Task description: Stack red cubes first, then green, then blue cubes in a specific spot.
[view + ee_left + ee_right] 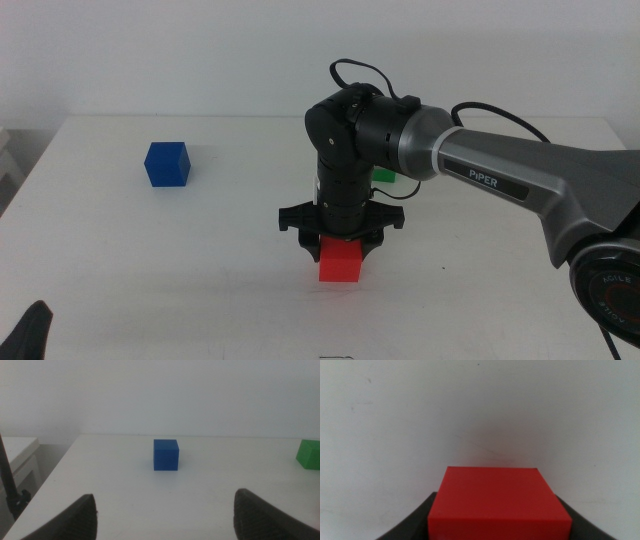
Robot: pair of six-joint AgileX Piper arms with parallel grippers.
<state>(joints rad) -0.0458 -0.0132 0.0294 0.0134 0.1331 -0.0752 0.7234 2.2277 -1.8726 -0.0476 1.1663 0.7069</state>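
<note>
We see the white table [150, 260] spanning the middle view, and over it the right arm [520, 180] reaching in from the right side, bent down at the wrist near the table's centre. Its gripper, the right gripper [341, 243], points straight down with its two dark jaws clamped on the red cube [340, 260], one jaw against each side; the cube's lower part shows below the jaws and sits at or just above the tabletop, and we cannot tell which. In the right wrist view the red cube [499, 502] fills the space between the jaws.

The blue cube [167, 164] rests on the table well to the left of the gripper, alone and upright. The green cube [384, 176] lies just behind the right arm, mostly hidden by it.

The left gripper [165, 517] waits raised at the near left edge, its jaws spread wide apart, facing the blue cube [166, 454].
</note>
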